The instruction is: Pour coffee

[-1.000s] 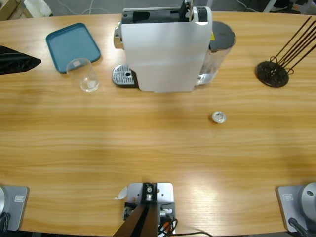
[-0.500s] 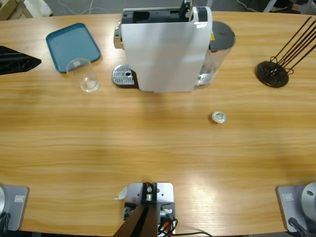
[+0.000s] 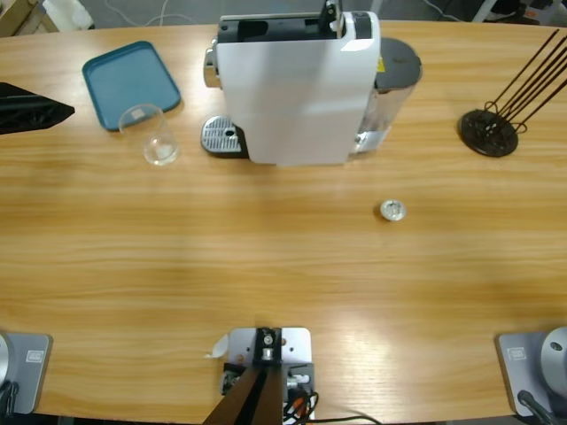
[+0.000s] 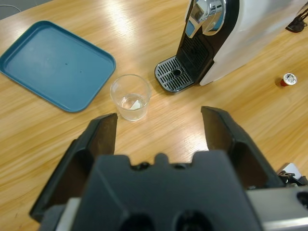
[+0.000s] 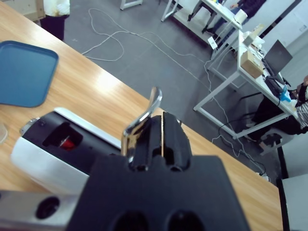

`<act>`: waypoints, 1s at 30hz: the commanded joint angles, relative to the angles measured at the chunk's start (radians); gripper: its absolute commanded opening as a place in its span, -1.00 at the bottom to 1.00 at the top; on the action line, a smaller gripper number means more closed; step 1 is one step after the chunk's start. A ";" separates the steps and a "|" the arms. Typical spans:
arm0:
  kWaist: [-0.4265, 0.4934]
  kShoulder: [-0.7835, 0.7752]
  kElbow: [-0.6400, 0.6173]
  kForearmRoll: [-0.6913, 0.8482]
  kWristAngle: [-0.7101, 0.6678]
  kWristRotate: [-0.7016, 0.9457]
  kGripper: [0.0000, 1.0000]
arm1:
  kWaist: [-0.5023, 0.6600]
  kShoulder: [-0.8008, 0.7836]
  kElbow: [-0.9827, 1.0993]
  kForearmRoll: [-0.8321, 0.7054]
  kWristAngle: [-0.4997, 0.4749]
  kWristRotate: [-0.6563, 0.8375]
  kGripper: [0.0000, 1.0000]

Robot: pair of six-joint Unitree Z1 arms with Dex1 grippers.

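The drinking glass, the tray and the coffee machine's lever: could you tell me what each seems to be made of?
The drinking glass looks like clear glass or clear plastic: the table's wood grain shows through it. The blue tray seems moulded plastic, matte with a soft sheen and rounded rim. The coffee machine's lever looks like polished metal or chromed plastic, bright and mirror-like.

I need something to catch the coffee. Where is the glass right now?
In the high view the clear glass stands on the table's left part, just off the teal tray's near corner and left of the coffee machine's drip grate.
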 commanded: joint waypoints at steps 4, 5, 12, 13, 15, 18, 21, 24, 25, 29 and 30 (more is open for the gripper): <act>-0.010 0.031 0.004 -0.007 -0.014 0.006 0.49 | 0.094 0.165 -0.019 -0.001 0.027 0.019 -1.00; -0.010 0.031 0.004 -0.007 -0.013 0.006 0.49 | 0.094 0.173 -0.019 0.001 0.030 0.024 -1.00; -0.010 0.031 0.005 -0.006 -0.013 0.006 0.49 | 0.094 0.223 -0.018 0.001 0.048 0.032 -1.00; -0.010 0.031 0.005 -0.006 -0.013 0.006 0.49 | 0.094 0.230 -0.018 0.001 0.050 0.035 -1.00; -0.010 0.032 0.005 -0.006 -0.013 0.006 0.49 | 0.094 0.246 -0.017 0.002 0.052 0.040 -1.00; -0.010 0.034 0.005 -0.006 -0.013 0.006 0.49 | 0.094 0.256 -0.010 0.002 0.056 0.047 -1.00; -0.010 0.037 0.005 -0.006 -0.013 0.006 0.49 | 0.094 0.263 -0.013 0.002 0.065 0.048 -1.00; -0.010 0.037 0.005 -0.006 -0.013 0.006 0.49 | 0.094 0.272 -0.013 0.002 0.078 0.051 -1.00; -0.010 0.037 0.005 -0.006 -0.013 0.006 0.49 | 0.094 0.275 -0.013 0.002 0.084 0.052 -1.00; -0.010 0.036 0.005 -0.006 -0.013 0.006 0.49 | 0.094 0.287 -0.013 0.004 0.097 0.054 -1.00; -0.010 0.036 0.005 -0.006 -0.013 0.006 0.49 | 0.094 0.290 -0.014 0.004 0.100 0.056 -1.00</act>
